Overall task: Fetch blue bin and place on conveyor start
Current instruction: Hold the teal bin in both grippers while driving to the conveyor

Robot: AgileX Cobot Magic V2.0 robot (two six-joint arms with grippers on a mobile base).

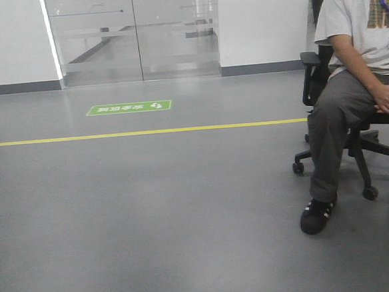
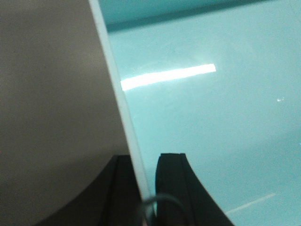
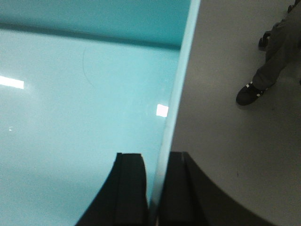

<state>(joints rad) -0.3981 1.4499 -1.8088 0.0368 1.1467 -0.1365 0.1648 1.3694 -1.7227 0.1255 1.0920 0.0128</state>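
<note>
The blue bin [image 2: 211, 117] fills the left wrist view, its light turquoise inside shining under a lamp's reflection. My left gripper [image 2: 143, 162] is shut on the bin's left rim, one finger inside and one outside. In the right wrist view the blue bin [image 3: 80, 108] fills the left side. My right gripper [image 3: 157, 162] is shut on its right rim, one finger on each side of the wall. The bin hangs above the grey floor. Neither the bin nor the grippers show in the front view. The conveyor start is out of view.
A person [image 1: 356, 74] sits on a black office chair [image 1: 344, 135] at the front right; the shoe [image 3: 249, 93] shows in the right wrist view. A yellow floor line [image 1: 140, 132], a green floor sign [image 1: 129, 108] and glass doors [image 1: 133, 33] lie ahead.
</note>
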